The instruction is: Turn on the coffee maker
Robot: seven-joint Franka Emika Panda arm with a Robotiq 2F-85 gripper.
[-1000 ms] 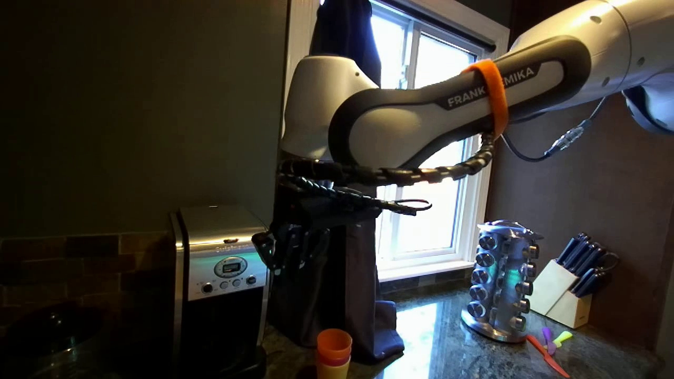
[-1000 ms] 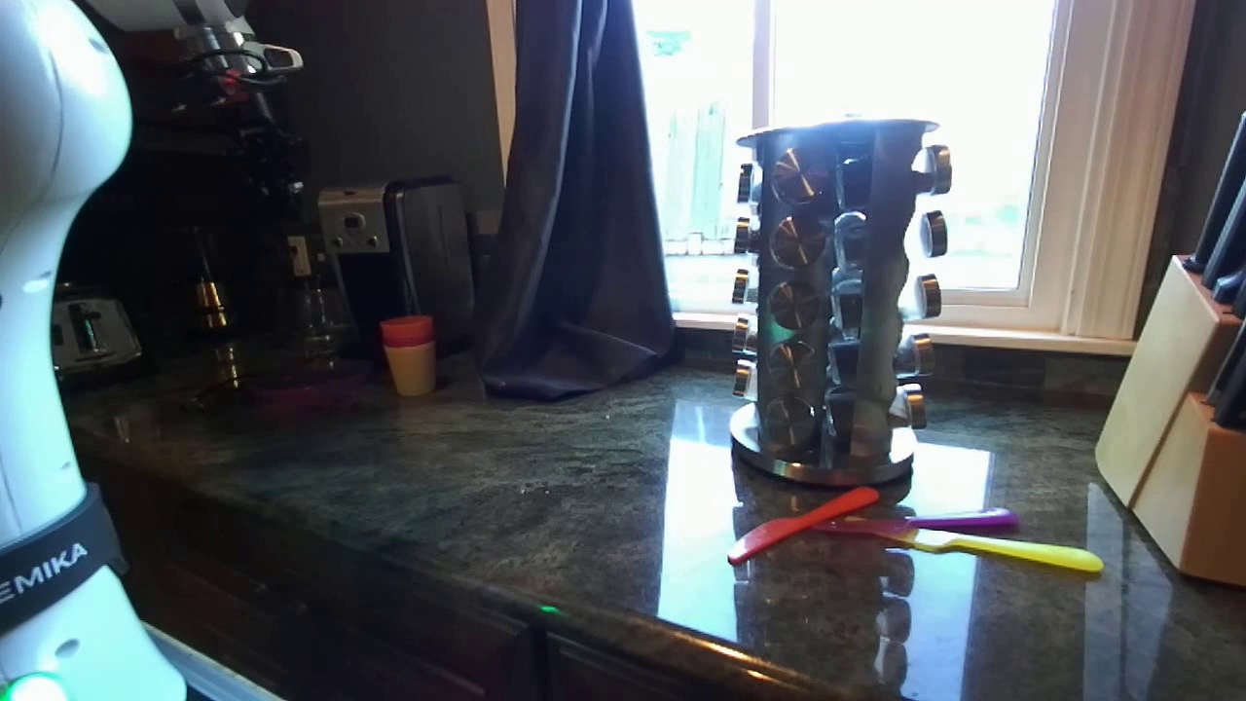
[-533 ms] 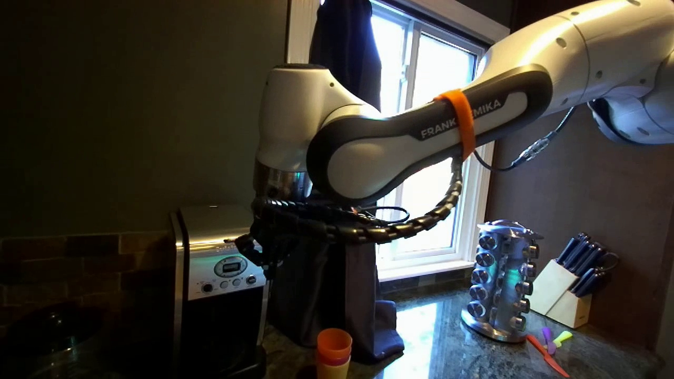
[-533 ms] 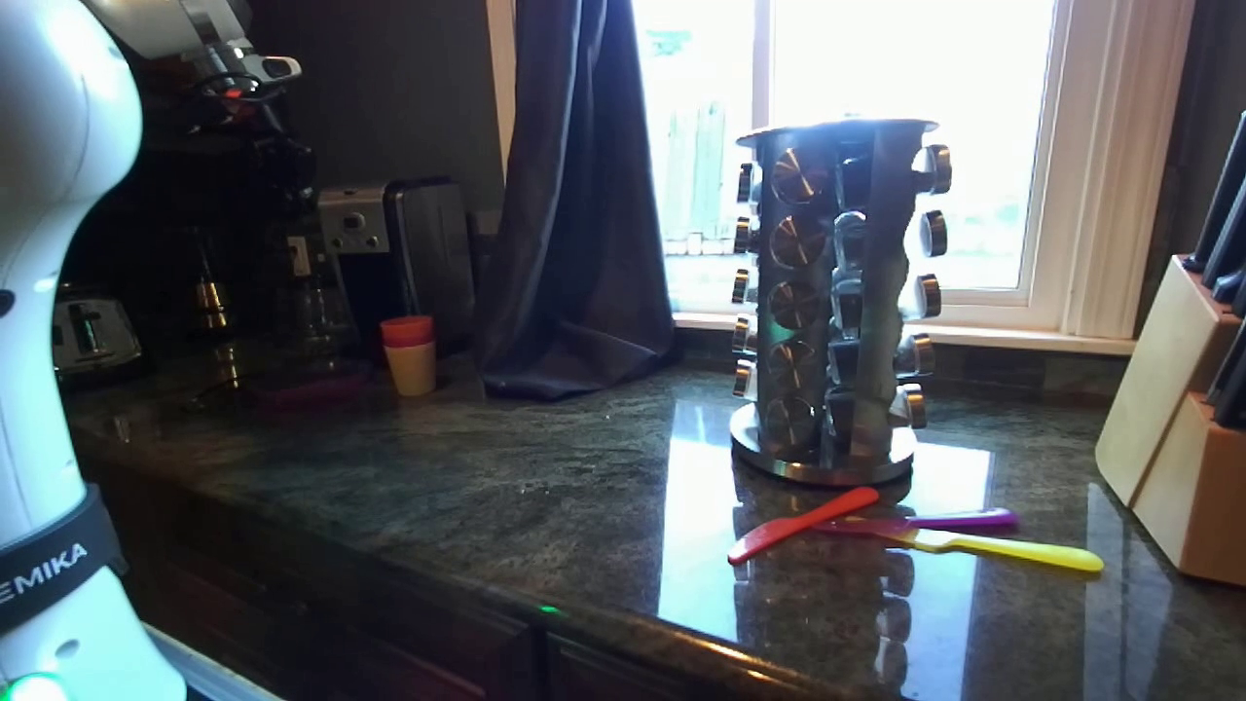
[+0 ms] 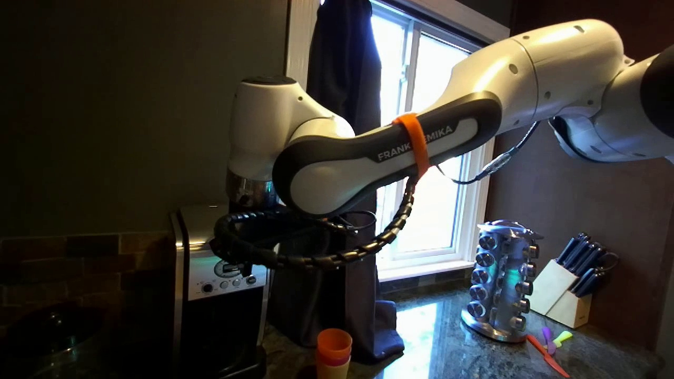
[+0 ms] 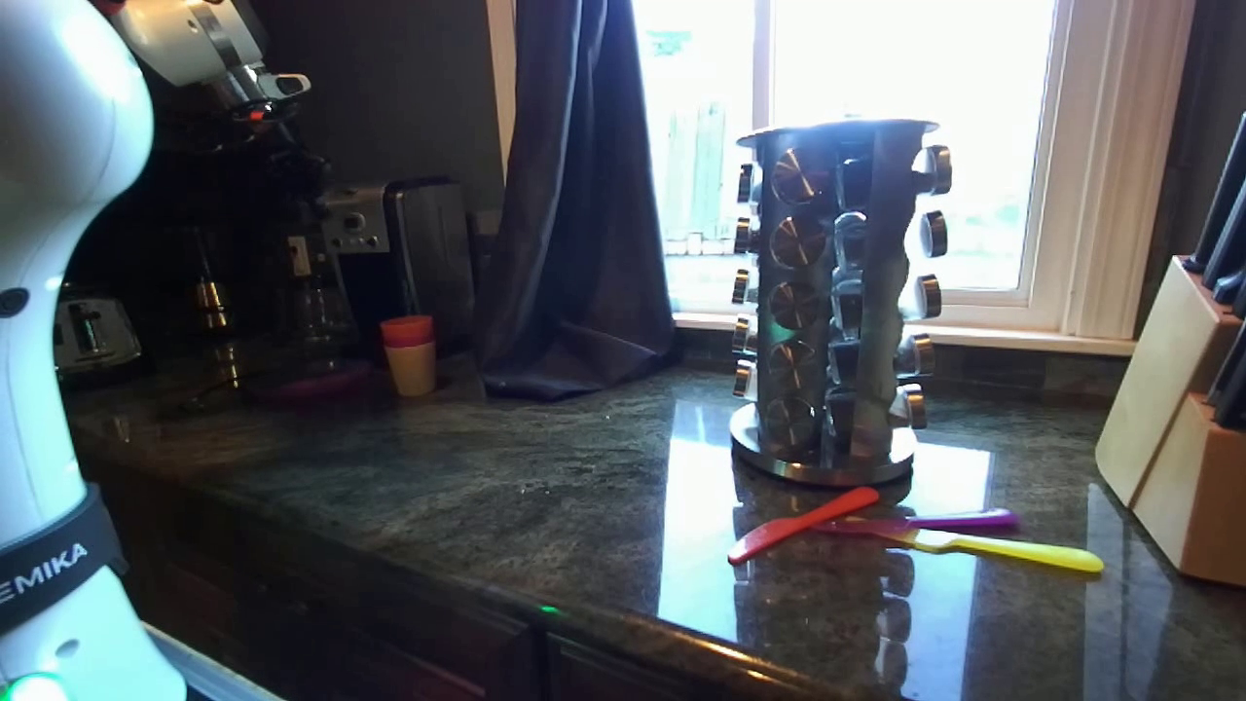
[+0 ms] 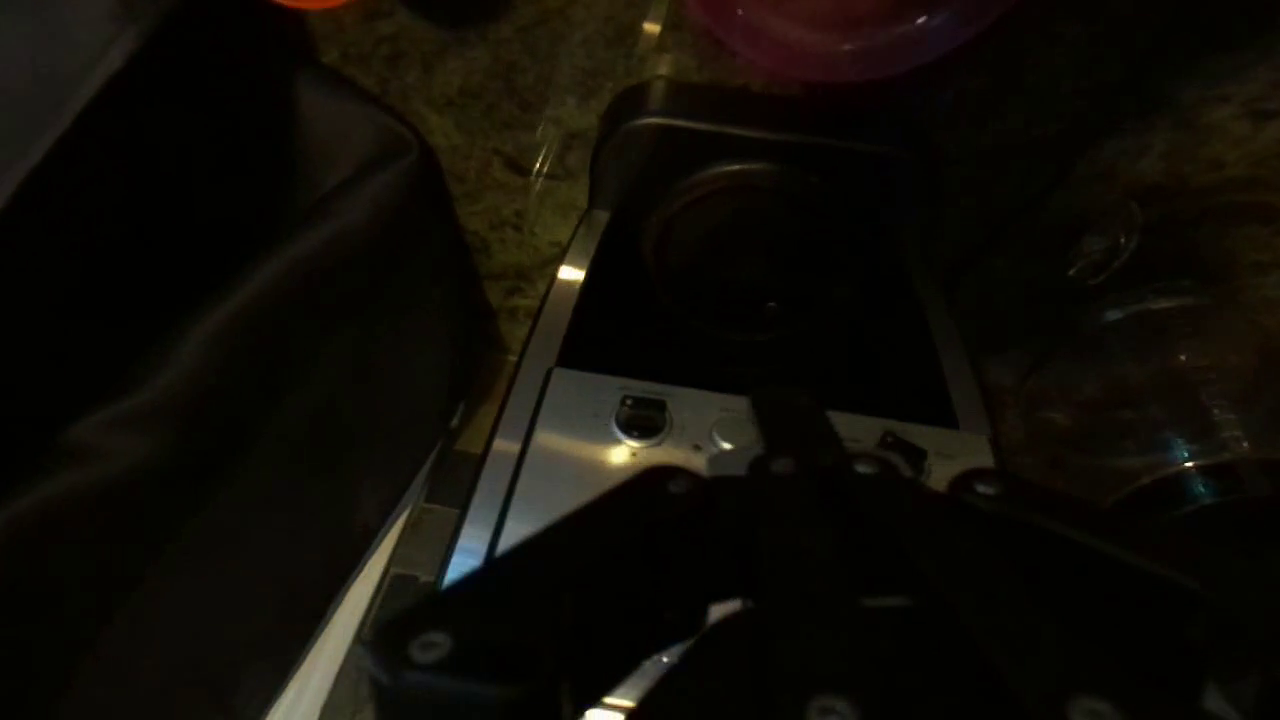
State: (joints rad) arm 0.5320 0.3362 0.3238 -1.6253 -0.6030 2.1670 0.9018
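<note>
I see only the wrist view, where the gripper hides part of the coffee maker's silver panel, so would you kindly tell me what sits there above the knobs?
Observer: An exterior view shows an oval display there on the coffee maker, partly covered.
Operator: Thank you; what is the orange edge at my top left?
Observer: Apparently the rim of a stack of cups, which stands near the coffee maker in both exterior views.
Operator: And what stands past the curtain?
Observer: A round spice rack, with a knife block nearby.
</note>
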